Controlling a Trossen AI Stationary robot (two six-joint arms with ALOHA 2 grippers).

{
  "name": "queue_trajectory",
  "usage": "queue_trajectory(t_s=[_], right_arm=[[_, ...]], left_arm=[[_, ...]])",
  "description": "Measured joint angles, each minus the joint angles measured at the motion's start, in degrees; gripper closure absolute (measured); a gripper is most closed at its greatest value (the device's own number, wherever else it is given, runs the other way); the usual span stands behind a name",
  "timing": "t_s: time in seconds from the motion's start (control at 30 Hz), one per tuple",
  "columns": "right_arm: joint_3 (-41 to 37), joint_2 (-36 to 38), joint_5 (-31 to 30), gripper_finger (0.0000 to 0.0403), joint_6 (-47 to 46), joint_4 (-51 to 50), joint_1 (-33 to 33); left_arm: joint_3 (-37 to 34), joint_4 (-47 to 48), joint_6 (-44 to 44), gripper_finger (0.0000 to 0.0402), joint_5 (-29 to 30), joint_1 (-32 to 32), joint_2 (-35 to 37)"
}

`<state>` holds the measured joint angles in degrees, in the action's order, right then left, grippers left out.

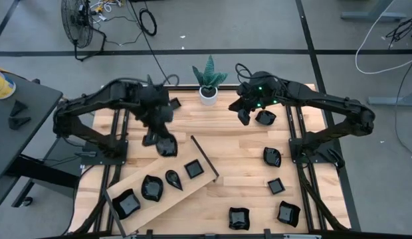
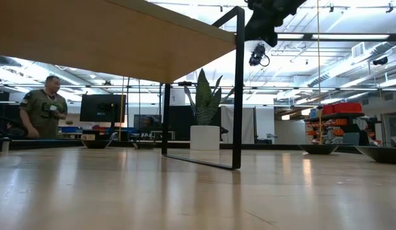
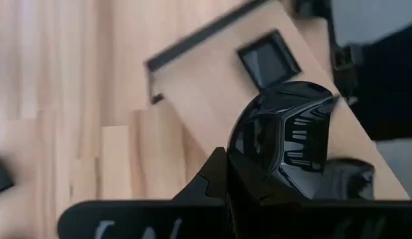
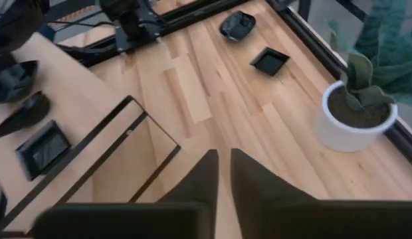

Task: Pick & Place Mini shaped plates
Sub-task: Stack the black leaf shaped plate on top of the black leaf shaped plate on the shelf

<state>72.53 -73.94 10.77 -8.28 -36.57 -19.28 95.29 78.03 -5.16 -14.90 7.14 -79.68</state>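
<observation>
My left gripper point(image 1: 161, 142) is shut on one of the mini shaped plates, a glossy black dish point(image 3: 286, 129), which hangs above the table beside the far end of the raised wooden board point(image 1: 167, 199). Several black plates lie on that board, among them a square one point(image 1: 194, 168) and a teardrop one point(image 1: 174, 179). My right gripper point(image 4: 222, 166) is shut with nothing between its fingers. It hovers at the far right near a plate point(image 1: 265, 117) that lies on the table. My left gripper pinches the dish by the edge nearest the fingers point(image 3: 254, 174) between its two fingers. The fingers come slanting down from above. The dish juts out past the fingertips, tilted and lifted clear of table and board.
More black plates lie on the right side of the table point(image 1: 272, 157) point(image 1: 276, 186) point(image 1: 289, 212) and near the front edge point(image 1: 238, 218). Two lie at the far left point(image 4: 237, 25) point(image 4: 270, 61). A white pot with a green plant point(image 1: 208, 93) stands at the far edge. A person point(image 2: 41, 105) shows beyond the table.
</observation>
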Motion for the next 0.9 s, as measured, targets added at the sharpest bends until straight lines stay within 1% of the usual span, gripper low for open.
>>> queue_trajectory(t_s=[0.17, 0.33, 0.53, 0.6, 0.73, 0.9], right_arm=[[0.0, 0.96, 3.65, 0.0397, 1.23, -0.57, 0.02], [0.0, 0.97, 6.79, 0.0396, 1.33, -1.17, 0.42], [0.0, 1.39, 5.81, 0.0399, 4.73, -4.31, 2.59], [0.0, 1.41, 4.93, 0.0399, 4.65, -4.98, 3.36], [0.0, 1.63, 2.71, 0.0399, 4.42, -5.22, 4.81], [0.0, 1.6, 0.17, 0.0399, 3.92, -5.23, 5.57]], left_arm=[[0.0, -0.19, 0.01, 0.0401, -0.99, -5.72, -0.02], [0.0, -0.21, 0.25, 0.0401, -1.2, -11.28, -0.02], [0.0, -0.21, 0.78, 0.0401, 0.41, -17.44, -0.02], [0.0, -0.23, 2.98, 0.0401, 0.71, -19.0, -0.1], [-0.04, 0.1, 10.89, 0.0401, 0.56, -20.3, -1.19], [-0.04, 0.34, 12.34, 0.0401, -3.49, -20.56, -3.36]])
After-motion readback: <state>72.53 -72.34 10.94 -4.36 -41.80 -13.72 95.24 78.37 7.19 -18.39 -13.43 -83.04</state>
